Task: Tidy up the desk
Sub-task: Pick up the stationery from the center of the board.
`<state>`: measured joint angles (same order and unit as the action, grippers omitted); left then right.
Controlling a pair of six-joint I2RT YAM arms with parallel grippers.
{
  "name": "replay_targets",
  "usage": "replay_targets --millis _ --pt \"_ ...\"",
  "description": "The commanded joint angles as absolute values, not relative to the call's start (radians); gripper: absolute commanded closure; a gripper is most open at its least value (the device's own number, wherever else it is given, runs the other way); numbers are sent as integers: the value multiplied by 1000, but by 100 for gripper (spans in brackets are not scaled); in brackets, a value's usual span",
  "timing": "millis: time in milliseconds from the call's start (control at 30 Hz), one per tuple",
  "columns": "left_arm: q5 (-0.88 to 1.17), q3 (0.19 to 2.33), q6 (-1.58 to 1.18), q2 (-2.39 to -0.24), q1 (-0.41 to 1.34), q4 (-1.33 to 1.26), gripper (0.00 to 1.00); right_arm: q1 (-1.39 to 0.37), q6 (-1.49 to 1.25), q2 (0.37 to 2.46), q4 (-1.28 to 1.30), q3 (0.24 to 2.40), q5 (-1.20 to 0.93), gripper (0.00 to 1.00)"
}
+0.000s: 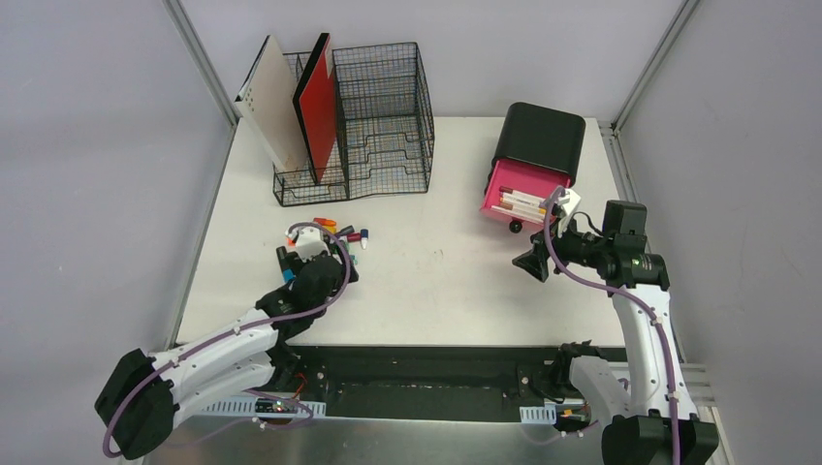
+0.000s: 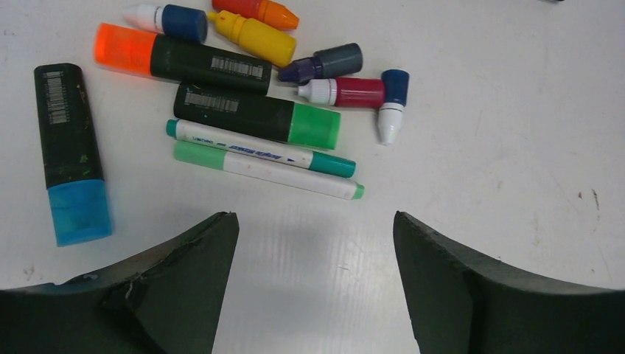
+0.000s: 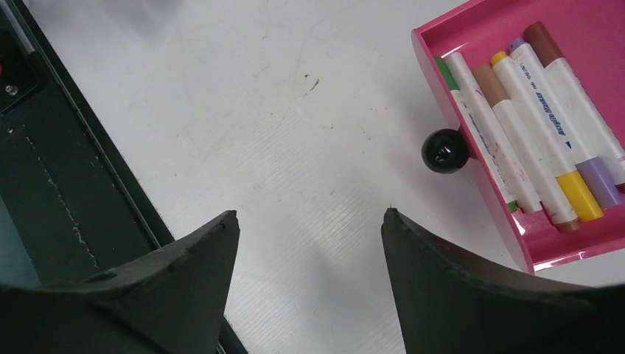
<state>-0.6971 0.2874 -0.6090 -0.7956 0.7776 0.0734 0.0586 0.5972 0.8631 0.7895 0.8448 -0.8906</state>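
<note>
The white desk [image 1: 426, 271] carries a cluster of markers, highlighters and small ink bottles [image 1: 334, 231]. In the left wrist view lie a blue-capped highlighter [image 2: 68, 153], a green-capped one [image 2: 258, 116], an orange-capped one [image 2: 180, 59], two thin green pens [image 2: 265, 158] and several small bottles [image 2: 346, 90]. My left gripper [image 2: 315, 221] is open and empty just short of the pens. My right gripper [image 3: 309, 215] is open and empty above bare desk, in front of the open pink drawer [image 3: 549, 236] that holds several markers [image 3: 531, 125].
A black wire-mesh organizer [image 1: 373, 121] with a white board and a red folder stands at the back left. A black box [image 1: 539, 140] with the pink drawer [image 1: 521, 199] and its black knob [image 3: 444, 150] sits at the back right. The desk's black front strip [image 3: 59, 184] runs beside the right gripper.
</note>
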Motion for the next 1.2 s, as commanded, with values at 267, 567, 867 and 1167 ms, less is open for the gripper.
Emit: replay_targets --millis 267,567,867,1167 --pt "-488 526 -856 -1000 609 316 38 64 638 836 791 844 -906 26" --pt "-374 752 -983 -1312 495 525 71 64 641 828 795 844 -907 26" --pt "-312 815 -990 -1450 448 540 74 64 644 824 799 846 -908 26" --pt "-334 802 -990 -1445 443 540 62 64 644 824 799 845 -909 26"
